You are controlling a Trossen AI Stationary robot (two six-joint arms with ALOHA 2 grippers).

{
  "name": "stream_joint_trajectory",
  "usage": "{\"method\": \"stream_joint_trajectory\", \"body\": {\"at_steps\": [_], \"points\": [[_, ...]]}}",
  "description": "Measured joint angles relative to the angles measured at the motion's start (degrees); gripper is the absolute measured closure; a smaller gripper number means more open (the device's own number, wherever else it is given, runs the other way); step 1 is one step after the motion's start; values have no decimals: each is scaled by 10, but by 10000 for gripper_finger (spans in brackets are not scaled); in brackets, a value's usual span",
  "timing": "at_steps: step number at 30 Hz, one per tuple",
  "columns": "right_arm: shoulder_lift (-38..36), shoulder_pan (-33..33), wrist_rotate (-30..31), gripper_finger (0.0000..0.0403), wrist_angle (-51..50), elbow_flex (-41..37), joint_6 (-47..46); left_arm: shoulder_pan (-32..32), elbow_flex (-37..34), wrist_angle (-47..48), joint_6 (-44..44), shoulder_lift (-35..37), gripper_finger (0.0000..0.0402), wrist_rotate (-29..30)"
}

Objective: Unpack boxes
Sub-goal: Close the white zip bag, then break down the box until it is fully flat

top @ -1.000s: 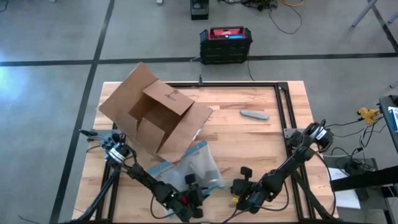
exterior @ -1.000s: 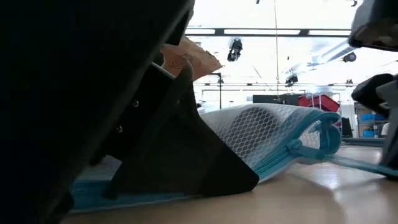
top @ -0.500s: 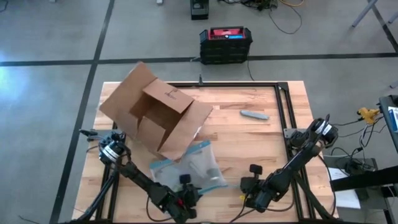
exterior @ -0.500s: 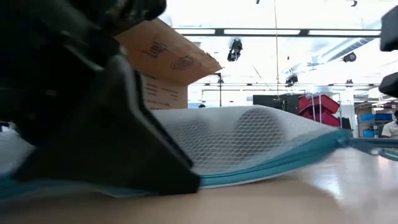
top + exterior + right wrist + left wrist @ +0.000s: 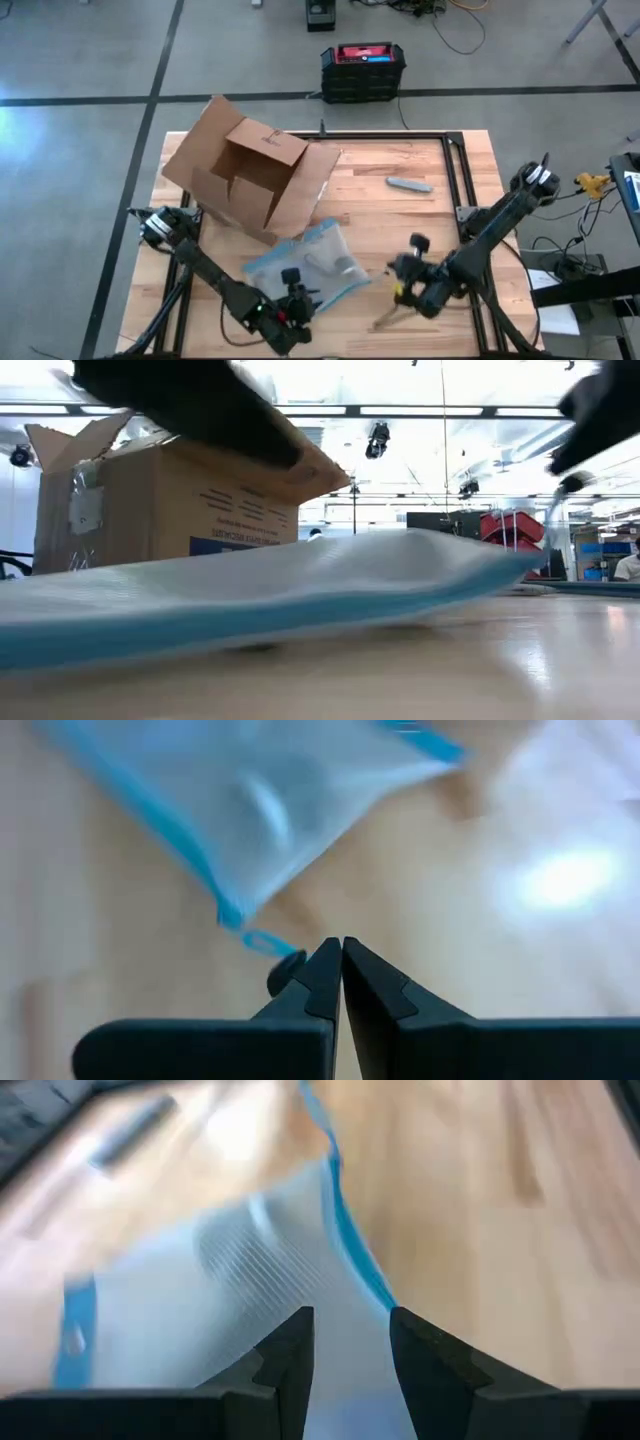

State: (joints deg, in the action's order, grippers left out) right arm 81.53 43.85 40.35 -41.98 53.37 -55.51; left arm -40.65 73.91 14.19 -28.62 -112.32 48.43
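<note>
The brown cardboard box (image 5: 250,170) stands upright at the table's far left, flaps open; the low view shows its printed wall (image 5: 170,490). The clear blue-edged pouch (image 5: 310,265) is held up off the wood in front of it (image 5: 250,590). My left gripper (image 5: 290,308) holds the pouch's near end, closed on it, with the pouch (image 5: 200,1300) showing past its fingers (image 5: 350,1360). My right gripper (image 5: 405,275) is just right of the pouch, shut (image 5: 342,952), raised above the table. My right gripper is shut with its tips beside the pouch's blue zip pull (image 5: 262,942), coming from the table's right. Whether it touches the pull I cannot tell.
A small grey object (image 5: 408,184) lies on the wood toward the far right. A black crate with a red top (image 5: 362,65) stands on the floor beyond the far edge. A black frame rail (image 5: 460,180) runs along the table's right side.
My left gripper has risen with the pouch. My right gripper has moved up and toward the table's far edge. The pouch, puffed up before, has been lifted off the table. The box has shifted a little toward the far edge.
</note>
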Motion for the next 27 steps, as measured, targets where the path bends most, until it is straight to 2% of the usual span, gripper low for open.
{"method": "stream_joint_trajectory", "body": {"at_steps": [3, 7, 11, 14, 18, 22, 27], "points": [[-32, -63, 0, 403, -26, -7, 10, 36, 0, -7, 51, 29, 283, -4], [-53, -153, -37, 403, -41, -10, 53, 97, 1, -12, 122, 62, 283, -17], [-66, -242, -51, 397, -70, -11, 81, 153, 0, -11, 193, 83, 283, -72], [-72, -311, -98, 370, -77, -11, 122, 188, 0, -12, 229, 110, 283, -118], [-76, -390, -178, 315, -76, -11, 190, 218, 0, -10, 236, 161, 283, -196], [-76, -460, -238, 261, -78, -11, 227, 220, 1, -12, 218, 223, 283, -204], [-75, -551, -334, 214, -77, -11, 268, 220, 1, -14, 129, 285, 283, -203]]}}
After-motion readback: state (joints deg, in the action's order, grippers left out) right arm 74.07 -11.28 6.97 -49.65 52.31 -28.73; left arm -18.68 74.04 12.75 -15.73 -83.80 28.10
